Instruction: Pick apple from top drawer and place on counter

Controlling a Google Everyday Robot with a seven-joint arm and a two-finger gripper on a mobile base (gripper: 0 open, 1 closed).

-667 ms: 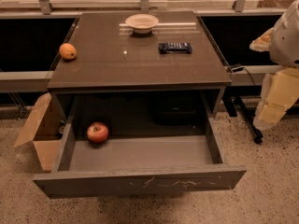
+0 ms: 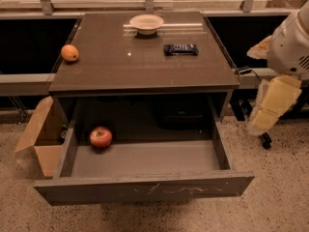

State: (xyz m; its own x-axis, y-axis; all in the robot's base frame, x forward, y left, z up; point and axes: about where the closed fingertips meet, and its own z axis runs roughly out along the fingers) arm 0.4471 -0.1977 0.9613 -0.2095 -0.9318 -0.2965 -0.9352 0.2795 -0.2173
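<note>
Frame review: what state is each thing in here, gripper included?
top drawer: pulled open
apple: loose in the drawer's left half
orange fruit: sitting at the left edge of the counter
bowl: upright at the counter's back
dark packet: lying flat on the counter
cardboard box: flaps open, on the floor
gripper: right of the cabinet, touching nothing

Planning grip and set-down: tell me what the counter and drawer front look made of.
Counter: likely lacquered board or glass, dark brown, glossy; reflections beside the bowl. Top drawer front: matte grey-brown painted wood or laminate, pale scratches. Pincer hangs right of the counter.
</note>
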